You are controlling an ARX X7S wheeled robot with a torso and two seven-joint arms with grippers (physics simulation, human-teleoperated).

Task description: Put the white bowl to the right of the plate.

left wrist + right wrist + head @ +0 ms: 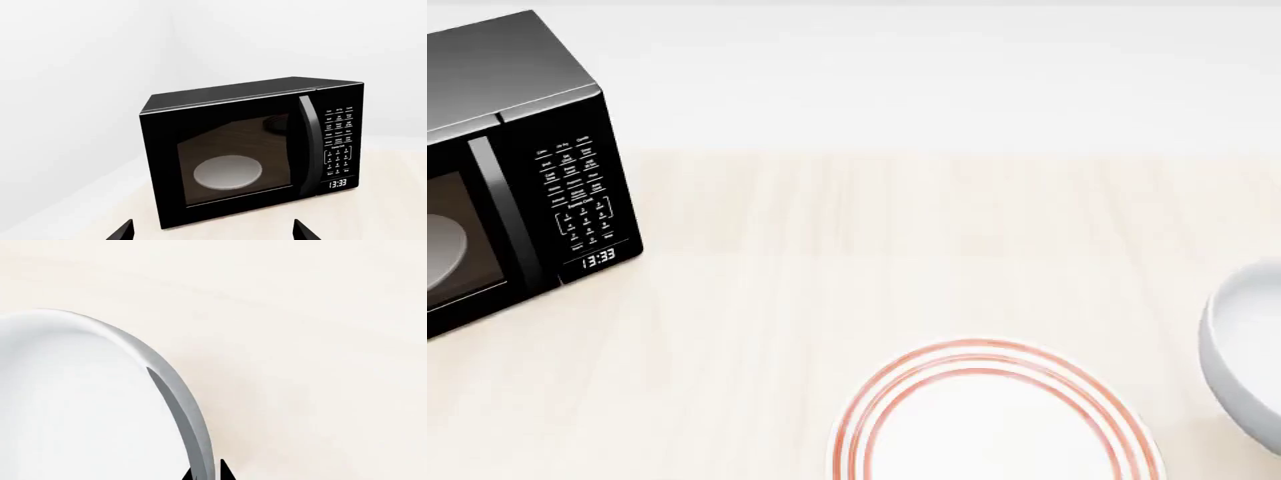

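Observation:
The plate point(994, 420), flat and white with red-orange rings, lies on the table at the near edge of the head view. The white bowl point(1244, 350) is to its right, cut off by the frame's right edge. In the right wrist view the bowl point(80, 400) fills the left side. My right gripper point(207, 474) is shut on its rim, one dark fingertip inside the wall and one outside. My left gripper point(212, 232) is open and empty, its two fingertips wide apart, in front of the microwave. Neither gripper shows in the head view.
A black microwave point(521, 150) stands at the far left of the pale wooden table point(827, 250), door shut, clock reading 13:33. It also shows in the left wrist view point(247, 150), with a pale grey round dish point(228, 172) inside. A white wall is behind it.

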